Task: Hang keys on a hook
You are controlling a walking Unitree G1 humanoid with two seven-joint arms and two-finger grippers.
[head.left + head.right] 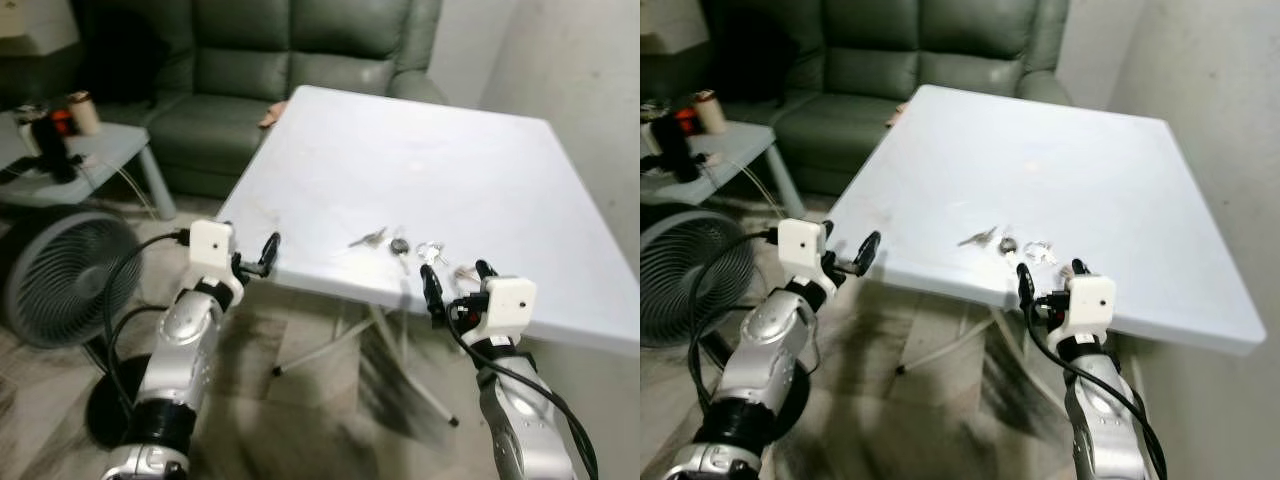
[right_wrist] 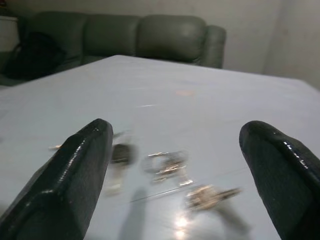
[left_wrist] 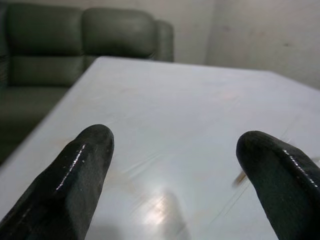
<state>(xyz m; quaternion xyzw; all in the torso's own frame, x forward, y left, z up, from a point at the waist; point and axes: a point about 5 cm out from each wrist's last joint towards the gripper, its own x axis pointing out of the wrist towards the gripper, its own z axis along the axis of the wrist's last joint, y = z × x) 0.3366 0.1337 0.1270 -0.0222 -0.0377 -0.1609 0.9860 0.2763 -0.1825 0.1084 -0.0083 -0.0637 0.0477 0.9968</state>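
A bunch of keys [image 1: 405, 246] lies spread along the near edge of the white table [image 1: 420, 160], with a silver key on the left, a black-headed key in the middle and a ring with more keys on the right. My right gripper [image 1: 458, 284] hovers open at the table's front edge, just short of the keys [image 2: 167, 167]. My left gripper [image 1: 262, 256] is open too, at the table's near left corner, well left of the keys. No hook can be seen.
A dark green sofa [image 1: 290, 60] stands behind the table. At the left is a grey side table [image 1: 90, 160] with small items, and a floor fan [image 1: 65, 275] below it. A wall [image 1: 580, 90] runs along the right.
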